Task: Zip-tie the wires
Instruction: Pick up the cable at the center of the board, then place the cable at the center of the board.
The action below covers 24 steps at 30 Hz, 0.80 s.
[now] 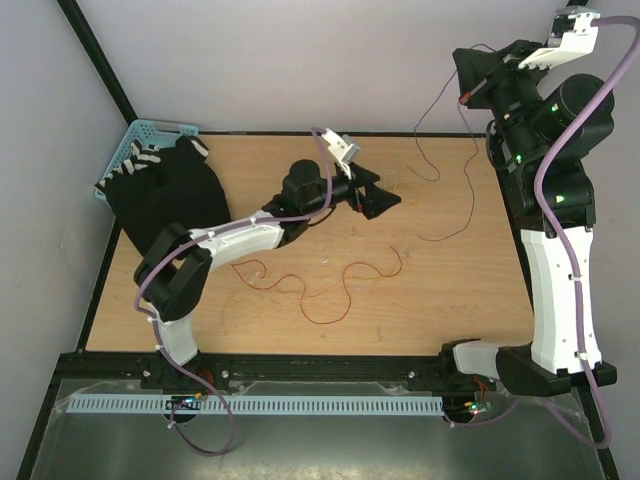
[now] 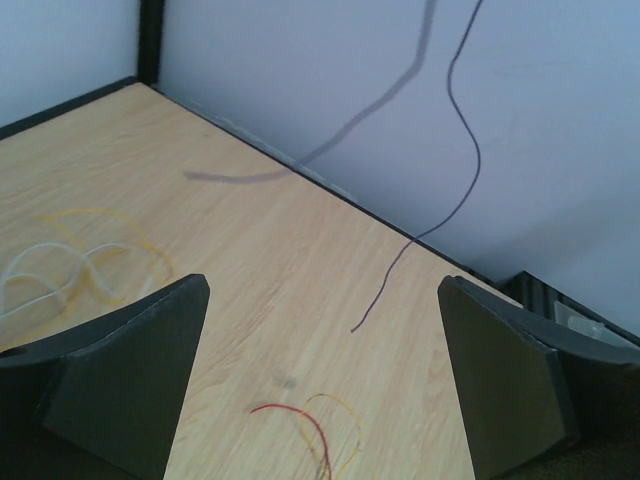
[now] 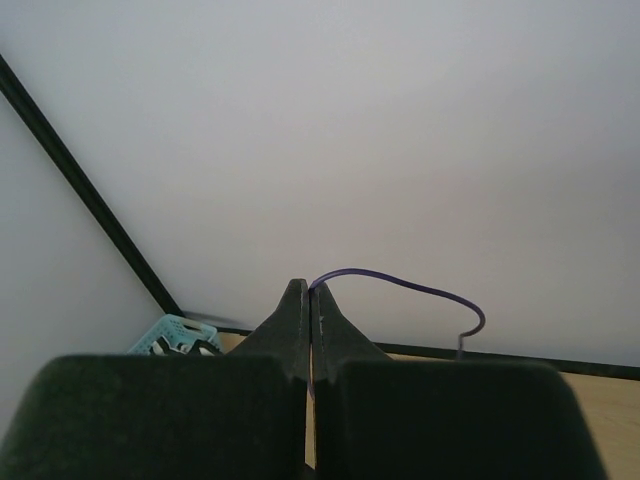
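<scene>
Right jaws: shut tight, tip to tip, pinching one thin dark purple strand (image 3: pixel 400 281) of the wires. From the tips the strand arcs out to the right. In the overhead view the right arm (image 1: pixel 556 240) is raised high over the back right corner. The held strand (image 1: pixel 466 190) hangs from it in loose curves down toward the counter (image 1: pixel 460 300).

Left jaws: spread wide, nothing between them, well above the middle of the counter toward the back. The wrist view shows both fingers (image 2: pixel 120 385) apart. The free end of the hanging dark strand (image 2: pixel 380 295) sits ahead of the gap; contact with the surface cannot be told. A short red and yellow curl (image 2: pixel 312 432) lies on the counter between the fingers. Pale and yellow loops (image 2: pixel 85 255) lie just beyond the left finger.

Remaining wires: red curls (image 1: pixel 335 285) lie flat on the counter beside the left arm (image 1: pixel 230 240), well apart from the right jaws.

Zip tie: cannot be told apart with certainty in any view.

Back left corner: a blue basket (image 1: pixel 135 135) with a black cloth (image 1: pixel 170 195) against it.
</scene>
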Motion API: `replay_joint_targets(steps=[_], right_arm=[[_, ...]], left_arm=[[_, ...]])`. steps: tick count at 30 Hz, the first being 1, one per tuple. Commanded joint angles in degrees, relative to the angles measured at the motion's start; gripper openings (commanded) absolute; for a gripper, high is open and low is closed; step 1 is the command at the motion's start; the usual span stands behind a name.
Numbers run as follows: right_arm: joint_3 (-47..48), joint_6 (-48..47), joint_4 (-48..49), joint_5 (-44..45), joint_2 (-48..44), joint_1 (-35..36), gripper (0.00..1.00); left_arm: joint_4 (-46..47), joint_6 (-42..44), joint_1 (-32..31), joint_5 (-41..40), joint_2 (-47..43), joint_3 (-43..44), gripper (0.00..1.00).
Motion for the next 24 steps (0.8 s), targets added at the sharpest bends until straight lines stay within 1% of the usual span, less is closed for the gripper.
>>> replay_joint_targets(steps=[1,6,9,11,16,24], right_arm=[[-0.54,1.36,2.18,-1.63,-1.82,0.12,0.0],[-1.34,1.36,2.31,-1.89,-2.99,0.13,0.0],[-1.88,1.36,2.3,-1.96,-3.73,0.08,0.0],[-2.27,2.94,2.53,-2.38,-4.22,0.13,0.0],[-4.41,4.61,4.17,-4.12,-5.91,0.11,0.0],[-5.64,5.21,5.11,-4.48,-6.79,0.08,0.0]], left_arm=[[7.4,-0.52,-2.81,4.01,4.12,3.98,0.99],[8.42,4.54,-5.29,1.84,6.78,5.48,0.99],[8.74,6.18,-5.8,-2.89,6.99,4.96,0.99],[9.45,7.87,-6.1,-6.24,6.94,4.26,0.99],[10.08,15.81,-7.76,-15.1,6.9,3.54,0.99],[10.4,17.16,-7.93,-15.95,7.0,3.86,0.99]])
